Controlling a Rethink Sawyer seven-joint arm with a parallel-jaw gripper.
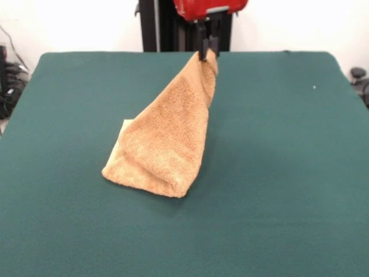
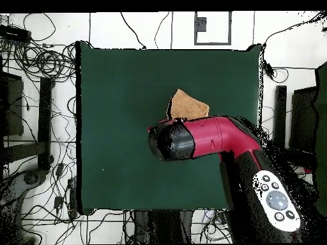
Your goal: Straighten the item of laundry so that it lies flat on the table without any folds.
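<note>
The golden-tan towel (image 1: 167,138) hangs in a long cone from my gripper (image 1: 206,53), which is shut on its top corner above the far middle of the green table (image 1: 288,173). The towel's lower end rests bunched and folded on the cloth at the table's middle. In the overhead view only a part of the towel (image 2: 186,105) shows beyond the red and black arm (image 2: 204,137), which hides the gripper. No tag shows.
The robot's pedestal (image 1: 158,26) stands behind the table's far edge. Cables and equipment (image 2: 38,96) lie on the floor around the table (image 2: 115,127). Green cloth stretches on all sides of the towel.
</note>
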